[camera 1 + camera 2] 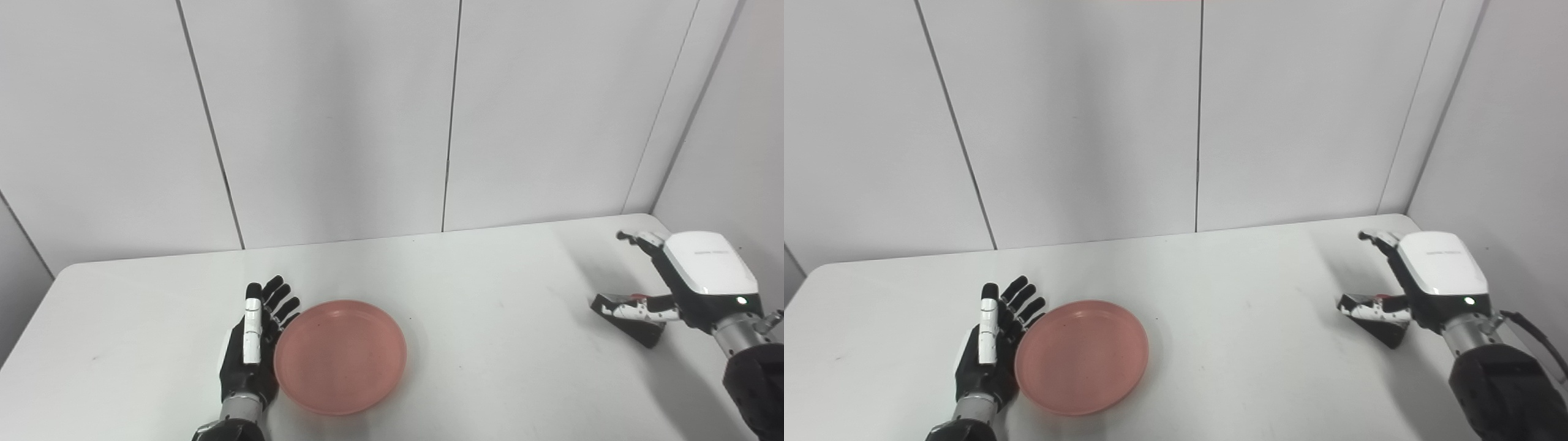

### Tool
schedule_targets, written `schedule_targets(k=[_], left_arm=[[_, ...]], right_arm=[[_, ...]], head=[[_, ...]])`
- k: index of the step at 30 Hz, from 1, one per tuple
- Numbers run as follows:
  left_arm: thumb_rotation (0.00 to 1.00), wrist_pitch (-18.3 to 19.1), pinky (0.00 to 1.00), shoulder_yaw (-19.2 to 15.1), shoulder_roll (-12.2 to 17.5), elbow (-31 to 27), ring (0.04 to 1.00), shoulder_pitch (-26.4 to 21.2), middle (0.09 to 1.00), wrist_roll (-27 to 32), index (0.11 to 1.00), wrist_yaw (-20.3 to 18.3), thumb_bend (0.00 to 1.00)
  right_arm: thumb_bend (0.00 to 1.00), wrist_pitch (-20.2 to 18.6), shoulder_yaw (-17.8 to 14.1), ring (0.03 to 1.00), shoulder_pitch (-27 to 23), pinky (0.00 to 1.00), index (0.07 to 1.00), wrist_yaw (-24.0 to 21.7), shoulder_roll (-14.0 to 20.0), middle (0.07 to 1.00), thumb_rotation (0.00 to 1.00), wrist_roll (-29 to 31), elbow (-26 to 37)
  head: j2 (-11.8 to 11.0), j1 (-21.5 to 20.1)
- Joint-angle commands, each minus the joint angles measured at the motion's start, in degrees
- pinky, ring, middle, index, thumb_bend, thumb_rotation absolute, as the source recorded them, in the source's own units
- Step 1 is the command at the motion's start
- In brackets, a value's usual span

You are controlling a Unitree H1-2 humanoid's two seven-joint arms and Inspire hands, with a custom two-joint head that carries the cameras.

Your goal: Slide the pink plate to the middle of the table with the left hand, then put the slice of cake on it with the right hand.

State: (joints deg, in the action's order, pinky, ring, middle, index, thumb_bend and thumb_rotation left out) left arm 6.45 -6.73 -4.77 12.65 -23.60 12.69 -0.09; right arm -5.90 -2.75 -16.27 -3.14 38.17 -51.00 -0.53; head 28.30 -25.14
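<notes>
The pink plate point(340, 356) lies flat on the white table point(490, 380), a little left of the middle. My left hand point(254, 337) is open, fingers straight and pointing away, its edge against the plate's left rim. The slice of cake point(643, 331), a dark wedge with a bit of red on top, sits on the table at the far right. My right hand point(704, 275) is open beside it: the thumb lies across the front of the cake, and the fingers point(640, 239) are spread well behind it, off the cake. The cake also shows in the right eye view point(1387, 331).
White wall panels stand close behind the table and along its right side point(723, 153). The right hand and cake are near the table's right edge. Bare tabletop lies between the plate and the cake.
</notes>
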Motion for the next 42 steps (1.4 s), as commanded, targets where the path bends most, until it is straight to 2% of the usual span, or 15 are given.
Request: schedule_targets(k=[1,4,8,12,14,18,24,29,33,35,37,38,39,40,42], left_arm=[[0.87,-1.0,0.82,0.3,0.0,-0.5,0.842,-0.7,0.875,0.1,0.818,-0.4,0.91],[0.87,-0.9,0.82,0.2,0.0,-0.5,0.843,-0.8,0.877,0.4,0.817,-0.5,0.91],[0.87,-0.6,0.81,0.2,0.0,-0.6,0.838,-0.8,0.877,0.4,0.814,-0.5,0.91],[0.87,-0.7,0.81,0.2,0.2,-0.6,0.837,-0.8,0.873,0.3,0.808,-0.7,0.91],[0.87,-0.7,0.81,0.2,0.3,-0.7,0.836,-0.7,0.872,0.3,0.808,-0.7,0.91],[0.86,-0.4,0.81,0.2,0.5,-0.9,0.839,-0.6,0.875,0.4,0.8,-0.8,0.92],[0.87,0.0,0.82,0.3,0.6,-1.5,0.843,-0.3,0.881,0.4,0.797,-1.1,0.9],[0.87,0.8,0.81,0.3,0.5,-1.9,0.841,-0.2,0.875,0.4,0.796,-1.0,0.9],[0.87,0.9,0.8,0.4,0.4,-2.1,0.835,-0.1,0.869,0.1,0.792,-0.9,0.9],[0.87,1.0,0.8,0.4,0.4,-2.3,0.835,0.0,0.869,-0.2,0.787,-0.7,0.9],[0.87,1.2,0.8,0.5,0.3,-2.5,0.835,0.1,0.869,-0.3,0.786,-0.6,0.9],[0.87,1.3,0.8,0.5,0.2,-2.6,0.836,0.2,0.87,-0.2,0.787,-0.6,0.9],[0.87,1.4,0.8,0.5,0.2,-2.8,0.837,0.2,0.871,0.0,0.787,-0.6,0.89],[0.87,1.5,0.81,0.4,0.2,-2.9,0.841,0.3,0.876,0.1,0.792,-0.7,0.89],[0.88,1.6,0.81,0.5,0.1,-3.1,0.84,0.3,0.875,0.1,0.792,-0.7,0.89]], right_arm=[[0.81,1.9,-0.4,0.688,-2.6,0.56,0.767,3.1,2.7,0.742,0.5,0.2,-0.8],[0.82,3.0,0.2,0.686,-3.4,0.56,0.765,3.9,3.2,0.737,0.51,2.0,-4.9],[0.8,3.5,1.0,0.72,-4.1,0.62,0.772,4.1,3.3,0.761,0.54,4.7,-8.8],[0.81,5.2,2.4,0.702,-4.8,0.59,0.764,6.3,3.1,0.754,0.53,6.0,-12.9],[0.8,5.0,2.9,0.698,-4.8,0.58,0.76,6.6,2.7,0.751,0.52,6.5,-13.9],[0.78,3.9,4.3,0.729,-5.1,0.63,0.765,6.4,2.6,0.768,0.49,6.9,-16.2],[0.78,6.1,5.9,0.674,-5.4,0.57,0.746,10.1,2.5,0.728,0.44,7.9,-21.9],[0.78,5.6,7.3,0.672,-5.5,0.57,0.739,10.6,2.3,0.722,0.49,8.4,-24.7],[0.77,5.5,7.9,0.656,-5.4,0.56,0.714,11.2,2.2,0.705,0.47,9.2,-25.6],[0.75,5.5,8.3,0.555,-5.6,0.47,0.637,12.0,2.1,0.617,0.45,9.4,-26.6],[0.74,6.0,8.6,0.493,-5.8,0.41,0.585,13.0,1.9,0.559,0.43,9.8,-27.8],[0.63,6.2,8.7,0.426,-5.9,0.35,0.533,13.4,1.8,0.493,0.3,10.1,-28.3],[0.57,6.6,9.0,0.391,-5.9,0.32,0.507,14.0,1.8,0.459,0.24,10.1,-28.6],[0.52,6.9,9.3,0.254,-5.9,0.2,0.476,14.4,1.9,0.312,0.19,10.2,-28.9],[0.51,7.3,10.0,0.209,-5.9,0.16,0.471,14.6,2.2,0.266,0.18,10.4,-29.0]], head=[[0.0,0.1],[0.0,0.1],[0.0,0.1],[0.2,0.4],[0.3,0.7],[0.4,0.8],[0.6,1.0],[0.8,1.0],[1.0,1.2],[1.0,1.2],[1.1,1.4],[1.1,1.4],[1.2,1.4],[1.2,1.4],[1.3,1.4]])
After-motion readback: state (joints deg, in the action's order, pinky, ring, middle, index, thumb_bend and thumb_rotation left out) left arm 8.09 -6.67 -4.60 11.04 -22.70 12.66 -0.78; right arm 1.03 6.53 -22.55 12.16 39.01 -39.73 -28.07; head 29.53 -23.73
